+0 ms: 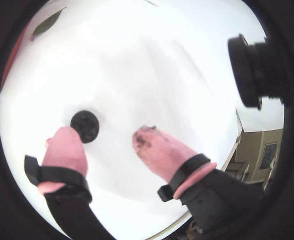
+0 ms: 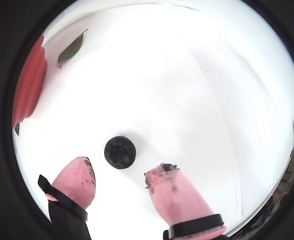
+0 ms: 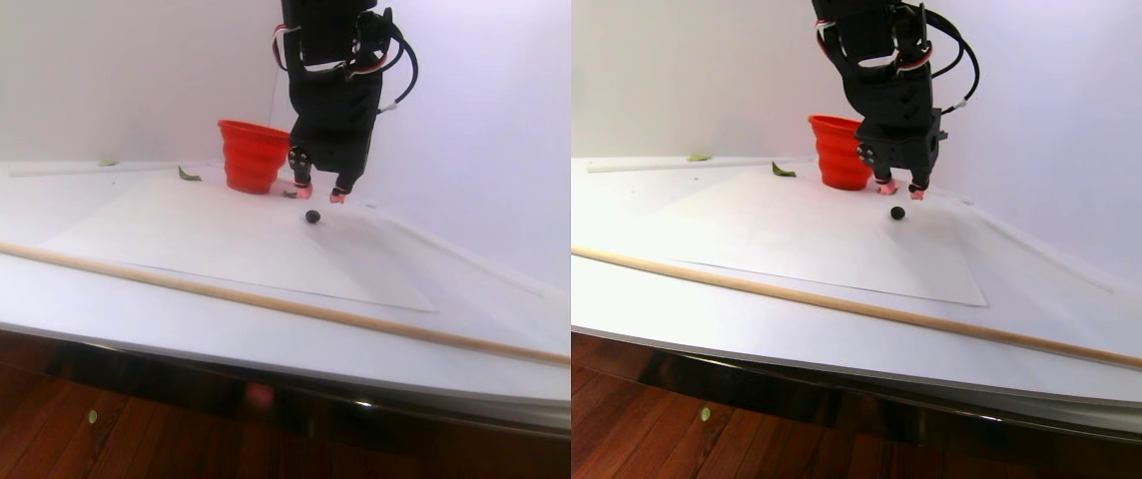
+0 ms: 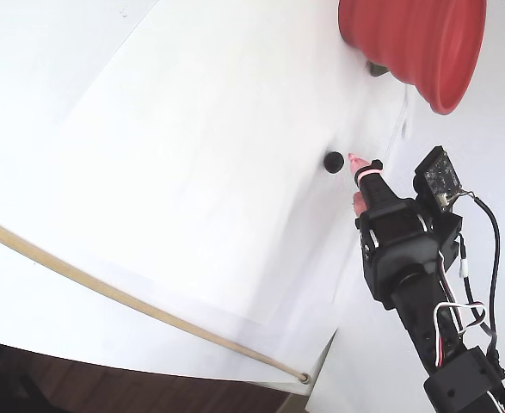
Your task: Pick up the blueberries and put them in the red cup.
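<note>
**Item: one berry on desk, claw poised above**

- Small round matte blue-black blueberry (image 2: 120, 152): 1 visible, lay on white sheet of white desk (image 3: 132, 289), loose, not gripped.
- Black claw (image 2: 119, 182) w/ pink-capped fingertips (image 1: 157, 147): tips spread apart, nothing between them; in both wrist views berry sat just ahead of tips, nearer the left one. Stereo pair view showed tips raised off the sheet, berry just below.
- Bright red ribbed plastic cup (image 3: 252, 155): upright, behind arm, apart from berry.
- Green leaf (image 2: 71, 48): nr cup.
- Thin wooden dowel (image 4: 106, 292): lay across desk front, well apart.
</note>
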